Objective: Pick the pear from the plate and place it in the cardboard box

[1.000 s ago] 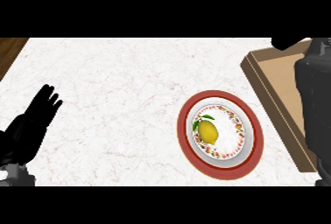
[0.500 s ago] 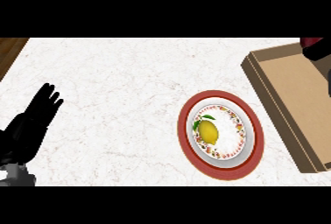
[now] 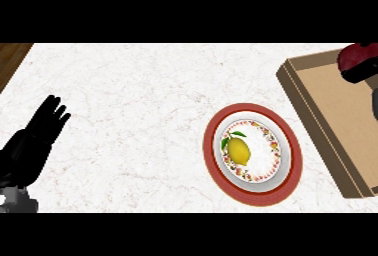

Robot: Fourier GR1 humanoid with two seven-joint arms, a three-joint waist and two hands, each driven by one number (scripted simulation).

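A yellow lemon [image 3: 238,150] with a green leaf lies on a small patterned plate [image 3: 270,149], which sits on a wider red plate [image 3: 284,186] right of the counter's middle. The cardboard box [image 3: 325,107] lies open along the right edge, just right of the plates. My left hand [image 3: 33,140] rests open at the far left, fingers up, well away from the lemon. A dark red pear, held in my black right hand [image 3: 357,64], shows at the upper right edge over the box's far end.
The white marble counter [image 3: 133,100] spreads between my left hand and the plates. A strip of brown wood [image 3: 11,57] shows at the counter's upper left corner.
My right arm, which covered the box a second ago, has drawn back up and to the right, leaving most of the box uncovered. Lemon, plates and left hand have not moved.
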